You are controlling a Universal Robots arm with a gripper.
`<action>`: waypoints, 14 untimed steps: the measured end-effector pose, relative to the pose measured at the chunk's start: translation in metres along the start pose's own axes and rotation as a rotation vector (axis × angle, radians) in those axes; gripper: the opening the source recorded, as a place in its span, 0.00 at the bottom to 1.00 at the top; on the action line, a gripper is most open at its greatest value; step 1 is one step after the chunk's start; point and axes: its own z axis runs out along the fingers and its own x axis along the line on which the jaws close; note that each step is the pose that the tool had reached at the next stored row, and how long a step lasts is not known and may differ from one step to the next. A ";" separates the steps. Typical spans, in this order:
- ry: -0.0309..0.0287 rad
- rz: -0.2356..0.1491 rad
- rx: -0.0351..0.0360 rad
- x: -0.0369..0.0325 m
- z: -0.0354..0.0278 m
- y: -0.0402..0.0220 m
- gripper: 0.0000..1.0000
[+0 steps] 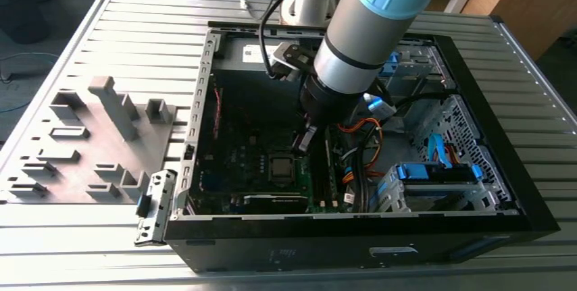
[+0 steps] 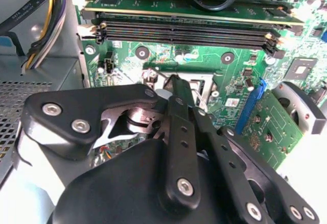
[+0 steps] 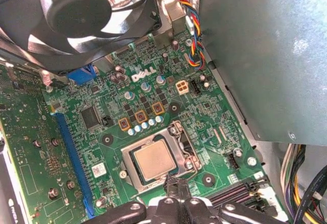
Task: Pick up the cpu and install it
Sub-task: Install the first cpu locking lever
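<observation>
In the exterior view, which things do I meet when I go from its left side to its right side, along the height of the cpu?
Grey moulded tray with upright blocks → silver side wall of the open computer case → small square silver-topped cpu in its socket → orange cables → blue-handled drive cage.

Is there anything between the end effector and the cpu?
In the first wrist view, the end effector sits at the edge of the socket holding the cpu. Between them lies only the metal socket frame; nothing else stands there.
</observation>
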 end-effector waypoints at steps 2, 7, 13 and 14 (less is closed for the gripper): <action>0.0001 0.000 0.0000 0.0000 0.0000 0.0000 0.11; 0.0007 0.000 0.0004 0.0000 0.0000 0.0000 0.11; 0.0012 0.000 0.0006 0.0000 0.0000 0.0000 0.11; 0.0012 0.000 0.0006 0.0000 0.0000 0.0000 0.11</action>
